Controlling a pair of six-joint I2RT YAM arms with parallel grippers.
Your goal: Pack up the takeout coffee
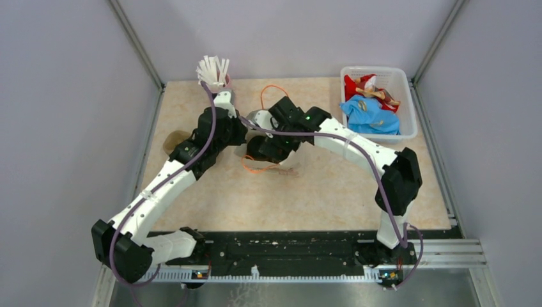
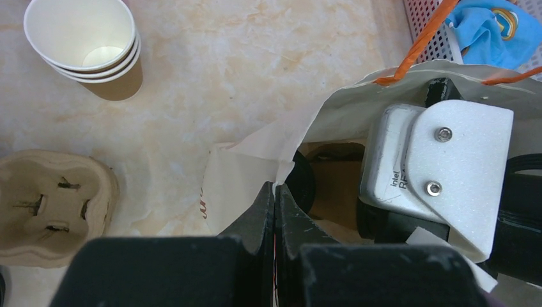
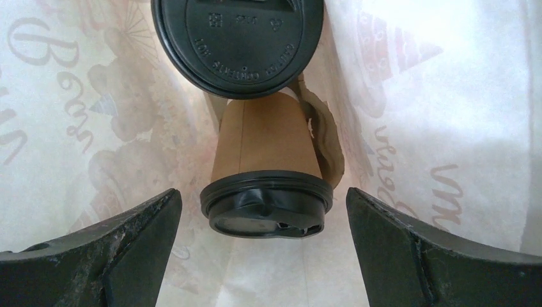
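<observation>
While the right gripper [image 3: 262, 204] hangs deep inside the paper bag [image 3: 447, 128] with its jaws spread wide and nothing in them, its fingers [image 3: 128, 249] flank a coffee cup [image 3: 265, 144] without touching it. That cup looks tipped over: its brown side shows, and its black lid [image 3: 265, 208], apparently dented, faces the camera. The second cup [image 3: 236, 38] sits just behind it, its lid seen flat from above, so it is probably upright. Both coffees are therefore in the bag.

The left gripper [image 2: 275, 198] is clamped tight on the bag's rim, holding the mouth open, with an orange handle [image 2: 418, 45] beyond. Outside, the stack of lidless cups [image 2: 86, 45] and the cardboard carrier [image 2: 51, 204] lie well apart.

The tipped cup may leak past its dented lid if left that way. Lifting the right arm out could snag the paper wall or a handle and drag the bag over. If the rim is let go too early, the mouth may fold onto that wrist.
</observation>
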